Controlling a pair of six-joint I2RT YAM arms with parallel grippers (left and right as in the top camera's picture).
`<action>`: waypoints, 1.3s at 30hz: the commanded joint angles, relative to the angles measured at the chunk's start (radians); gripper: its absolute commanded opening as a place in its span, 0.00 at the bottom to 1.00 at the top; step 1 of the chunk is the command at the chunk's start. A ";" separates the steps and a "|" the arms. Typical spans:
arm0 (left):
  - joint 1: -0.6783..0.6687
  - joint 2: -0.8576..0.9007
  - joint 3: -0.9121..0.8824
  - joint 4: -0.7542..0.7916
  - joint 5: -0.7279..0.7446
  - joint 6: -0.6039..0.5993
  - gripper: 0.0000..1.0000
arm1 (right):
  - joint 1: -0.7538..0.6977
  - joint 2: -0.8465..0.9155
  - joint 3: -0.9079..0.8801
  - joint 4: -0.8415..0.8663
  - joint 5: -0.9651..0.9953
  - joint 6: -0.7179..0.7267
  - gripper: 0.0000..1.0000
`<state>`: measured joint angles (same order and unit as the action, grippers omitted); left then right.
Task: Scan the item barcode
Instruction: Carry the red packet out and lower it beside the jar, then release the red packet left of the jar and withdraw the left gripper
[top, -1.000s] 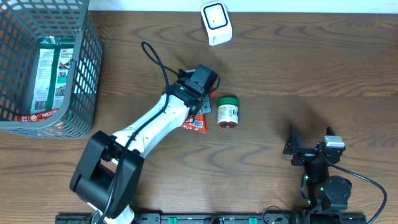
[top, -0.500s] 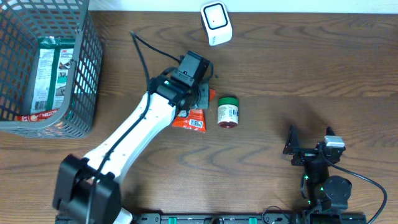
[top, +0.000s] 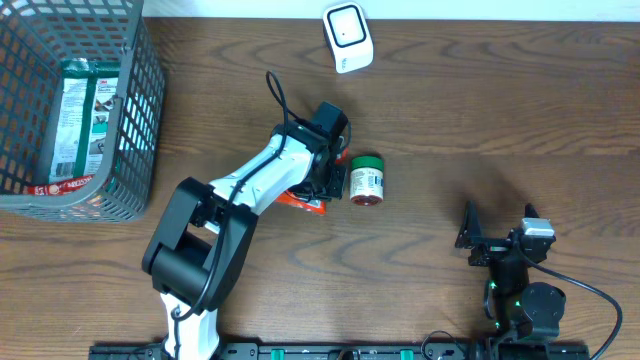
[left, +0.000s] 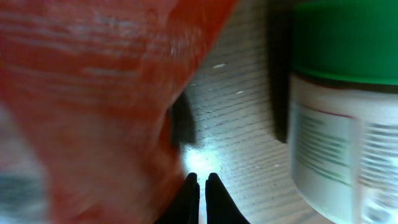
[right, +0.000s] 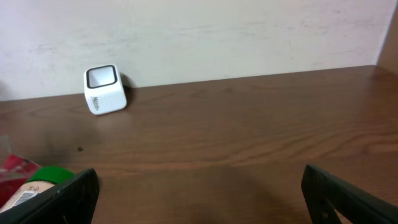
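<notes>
A red snack packet (top: 303, 201) with a white barcode label lies flat at mid-table, and a white bottle with a green cap (top: 366, 180) lies on its side just right of it. My left gripper (top: 334, 178) is low over the packet's right edge, close to the bottle. Up close, its fingertips (left: 200, 180) are shut, with only bright table showing in the slit; the blurred red packet (left: 93, 112) is left of them and the bottle (left: 342, 124) right. The white scanner (top: 347, 37) stands at the back. My right gripper (top: 498, 225) rests open near the front right.
A grey wire basket (top: 132, 130) at the back left holds a green and white box (top: 80, 105). From the right wrist I see the scanner (right: 104, 89) against the wall, and the bottle (right: 37, 180) at the lower left.
My left gripper has shut. The left arm swung back and then came forward and down to the packet's right edge next to the bottle. The right arm has not moved.
</notes>
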<state>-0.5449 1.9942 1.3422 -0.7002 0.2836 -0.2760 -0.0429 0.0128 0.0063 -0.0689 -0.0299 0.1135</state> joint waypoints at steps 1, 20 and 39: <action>0.004 -0.019 0.011 -0.001 0.016 0.021 0.08 | 0.001 -0.002 -0.001 -0.004 0.002 -0.006 0.99; 0.105 -0.106 -0.010 0.032 -0.011 0.002 0.11 | 0.001 -0.002 -0.001 -0.004 0.002 -0.006 0.99; 0.134 -0.180 0.051 0.051 -0.077 0.001 0.17 | 0.001 -0.002 -0.001 -0.004 0.002 -0.006 0.99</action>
<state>-0.4370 1.9343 1.3479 -0.6464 0.2779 -0.2691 -0.0429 0.0128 0.0063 -0.0689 -0.0296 0.1135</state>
